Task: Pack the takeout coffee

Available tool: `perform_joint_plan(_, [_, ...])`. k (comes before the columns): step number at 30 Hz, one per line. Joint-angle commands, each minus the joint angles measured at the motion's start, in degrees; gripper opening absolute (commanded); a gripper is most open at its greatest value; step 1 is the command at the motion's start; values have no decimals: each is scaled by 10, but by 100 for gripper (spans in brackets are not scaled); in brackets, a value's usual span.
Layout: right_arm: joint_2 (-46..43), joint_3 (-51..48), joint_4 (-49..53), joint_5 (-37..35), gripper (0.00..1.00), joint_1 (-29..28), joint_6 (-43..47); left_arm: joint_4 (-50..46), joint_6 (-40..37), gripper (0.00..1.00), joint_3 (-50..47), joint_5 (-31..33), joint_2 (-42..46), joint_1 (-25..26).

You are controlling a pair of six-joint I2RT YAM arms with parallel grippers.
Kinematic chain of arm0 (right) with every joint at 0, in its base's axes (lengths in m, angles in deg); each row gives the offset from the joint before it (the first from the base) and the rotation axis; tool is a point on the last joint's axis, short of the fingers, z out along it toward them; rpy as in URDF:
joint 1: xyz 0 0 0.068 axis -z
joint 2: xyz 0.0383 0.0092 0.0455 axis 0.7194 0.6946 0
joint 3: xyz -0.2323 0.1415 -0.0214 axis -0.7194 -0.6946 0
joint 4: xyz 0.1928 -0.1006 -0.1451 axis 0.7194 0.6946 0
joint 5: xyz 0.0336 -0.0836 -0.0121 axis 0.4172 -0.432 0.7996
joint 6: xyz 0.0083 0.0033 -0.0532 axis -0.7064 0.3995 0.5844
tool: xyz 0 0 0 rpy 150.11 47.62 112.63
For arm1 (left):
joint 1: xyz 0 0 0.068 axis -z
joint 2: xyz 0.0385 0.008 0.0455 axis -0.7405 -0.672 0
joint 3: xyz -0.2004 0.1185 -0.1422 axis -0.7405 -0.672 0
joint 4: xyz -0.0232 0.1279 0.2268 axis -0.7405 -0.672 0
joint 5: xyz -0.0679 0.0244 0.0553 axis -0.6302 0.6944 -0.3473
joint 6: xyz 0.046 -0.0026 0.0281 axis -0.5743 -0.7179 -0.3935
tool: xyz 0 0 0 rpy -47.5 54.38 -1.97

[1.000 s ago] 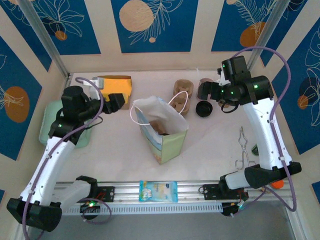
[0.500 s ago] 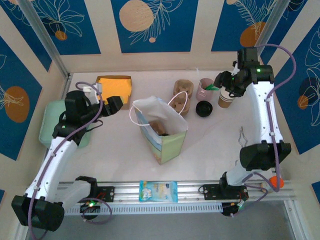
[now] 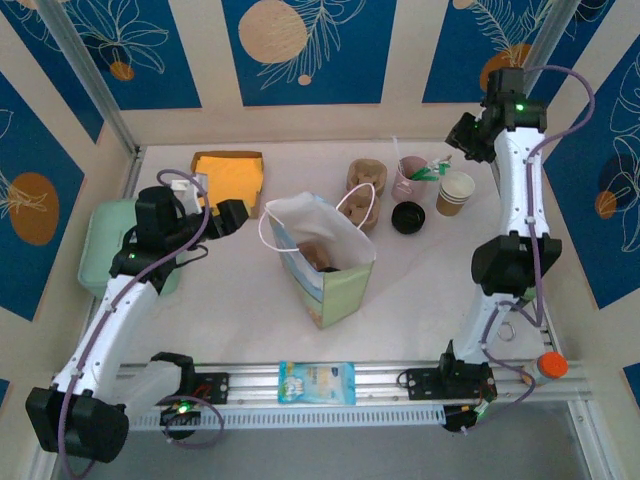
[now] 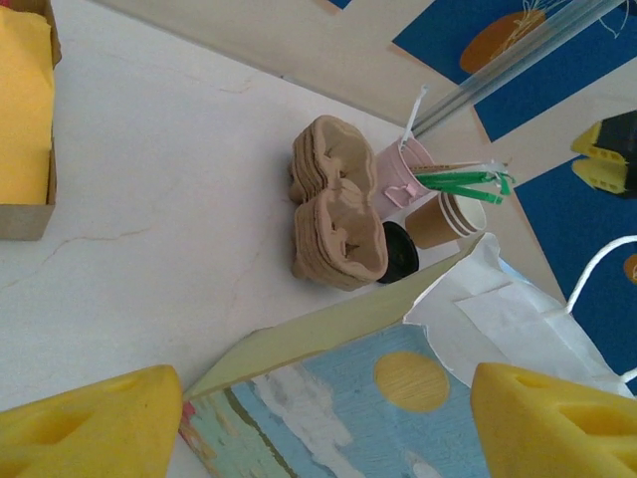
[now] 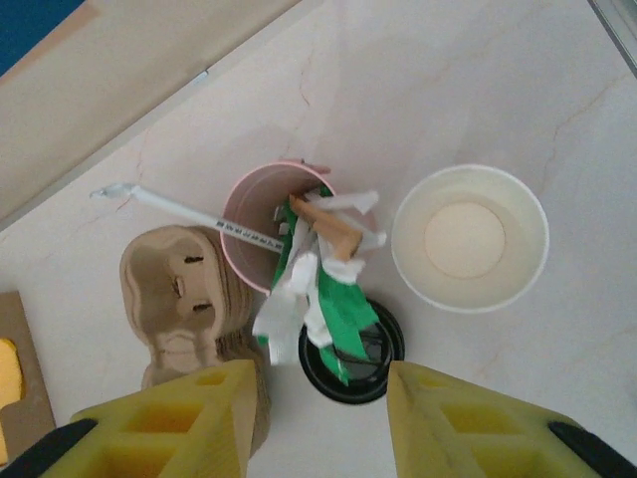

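The left gripper (image 4: 323,403) held its yellow fingers (image 4: 90,423) wide apart, the printed bag (image 4: 328,383) seen between them. Past the bag's rim, stacked pulp carriers (image 4: 333,214) lay on the table (image 4: 169,169). A loose black lid lay just behind them, near a pink cup (image 4: 398,174) of green-wrapped utensils (image 4: 463,181) and a lidless cup (image 4: 443,219). A box (image 4: 22,214) of yellow napkins (image 4: 20,100) sat at the left edge.

The right end effector (image 5: 317,413) has swung to the far corner above the pink cup (image 5: 247,221)
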Motion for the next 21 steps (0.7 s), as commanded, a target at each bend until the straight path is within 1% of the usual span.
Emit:
perform_joint_plan(1, [32, 43, 37, -7, 39, 1, 0, 15, -1, 76, -4, -17, 1, -6])
perform_joint_plan(9, [109, 132, 78, -26, 40, 1, 11, 22, 2, 76, -3, -22, -7, -5])
perform_joint_plan(21, [144, 141, 74, -20, 39, -1, 13, 27, 3, 76, 1, -26, -16, -6])
